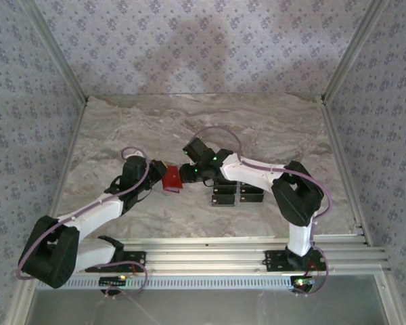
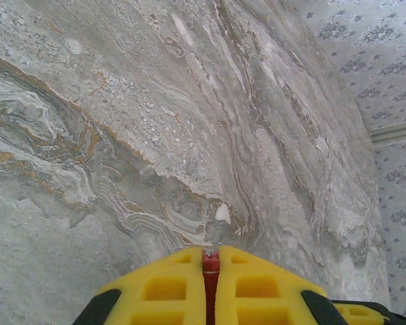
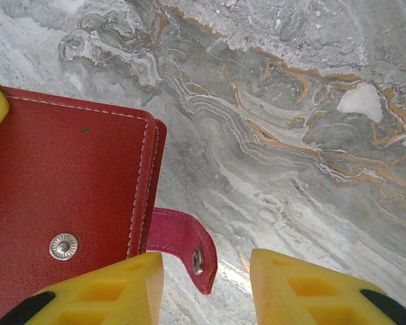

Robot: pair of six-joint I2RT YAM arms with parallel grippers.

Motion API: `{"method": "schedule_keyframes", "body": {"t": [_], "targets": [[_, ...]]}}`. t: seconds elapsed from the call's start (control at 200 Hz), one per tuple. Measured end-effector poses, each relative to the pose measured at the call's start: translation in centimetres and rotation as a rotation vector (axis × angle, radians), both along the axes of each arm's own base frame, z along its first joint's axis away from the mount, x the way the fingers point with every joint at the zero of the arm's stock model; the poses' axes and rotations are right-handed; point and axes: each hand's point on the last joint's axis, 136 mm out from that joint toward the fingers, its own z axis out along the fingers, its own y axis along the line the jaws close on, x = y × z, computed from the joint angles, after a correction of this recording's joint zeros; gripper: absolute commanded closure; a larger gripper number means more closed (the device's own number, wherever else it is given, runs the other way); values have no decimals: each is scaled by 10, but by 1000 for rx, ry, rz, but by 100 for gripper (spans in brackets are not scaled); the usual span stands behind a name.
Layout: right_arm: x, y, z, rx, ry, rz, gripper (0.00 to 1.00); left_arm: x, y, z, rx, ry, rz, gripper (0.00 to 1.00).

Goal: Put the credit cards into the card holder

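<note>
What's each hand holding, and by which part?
Left hand pinches the red card holder by its thin edge, fingers shut. Right hand is open by the tab, holding nothing.

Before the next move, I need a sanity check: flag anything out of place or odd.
Nothing spilled or damaged. The card holder is pinched in the left end effector, its tab unsnapped and sticking out loose. The credit cards lie in a tidy block on the table.

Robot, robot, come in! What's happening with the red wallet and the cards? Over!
Left gripper shut on the card holder. Right gripper open, by its unsnapped tab. Credit cards lie on the table, partly under the right arm.
</note>
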Motion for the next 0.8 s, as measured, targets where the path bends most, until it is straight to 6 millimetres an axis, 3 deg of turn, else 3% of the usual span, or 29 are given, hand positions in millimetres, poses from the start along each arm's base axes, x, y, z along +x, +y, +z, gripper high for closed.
{"method": "schedule_keyframes", "body": {"t": [0.095,0.22,0.365,0.505,0.535,0.59,0.68,0.8], "targets": [[-2,-1,-4,3,10,1,63,0,0,1,1,-4,-1,100],[-4,-2,-8,8,25,-3,74,0,0,1,1,-4,-1,100],[0,-2,-7,32,34,-11,100,0,0,1,1,-4,-1,100],[4,-3,-6,54,41,-17,100,0,0,1,1,-4,-1,100],[3,-3,-6,56,41,-17,100,0,0,1,2,-3,-1,93],[2,-5,-4,61,43,-15,100,-1,1,0,6,-1,-2,62],[0,-4,6,77,31,-12,100,-3,3,-2,24,5,-4,36],[-2,-3,25,106,5,-4,100,-8,9,-6,68,20,-2,21]]}}
